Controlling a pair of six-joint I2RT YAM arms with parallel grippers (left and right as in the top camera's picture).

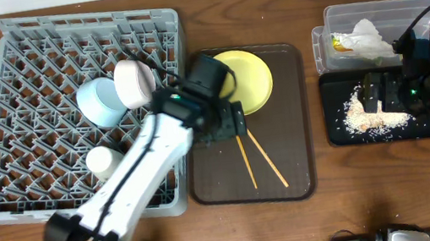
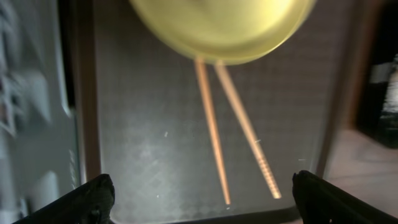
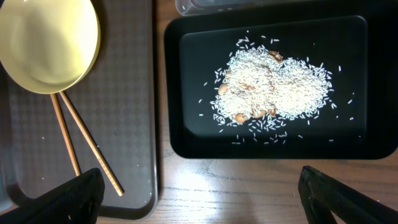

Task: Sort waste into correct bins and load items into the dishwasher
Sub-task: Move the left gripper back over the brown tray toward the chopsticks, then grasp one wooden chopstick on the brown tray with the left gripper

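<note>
Two thin, pale wooden chopsticks (image 2: 212,130), tips under glossy yellow plate (image 2: 224,25).

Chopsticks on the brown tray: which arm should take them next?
Left, likely. The left gripper, open, hangs over the chopsticks on the brown tray; the right gripper is over the black tray of rice.

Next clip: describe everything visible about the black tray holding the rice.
The black tray is shallow, glossy, rectangular with rounded corners, plastic-looking. It lies flat on the wooden table, right of the brown serving tray, beside the clear tub. White rice with brownish bits is heaped in its middle, stray grains around. The right gripper hovers open, not touching it.
</note>
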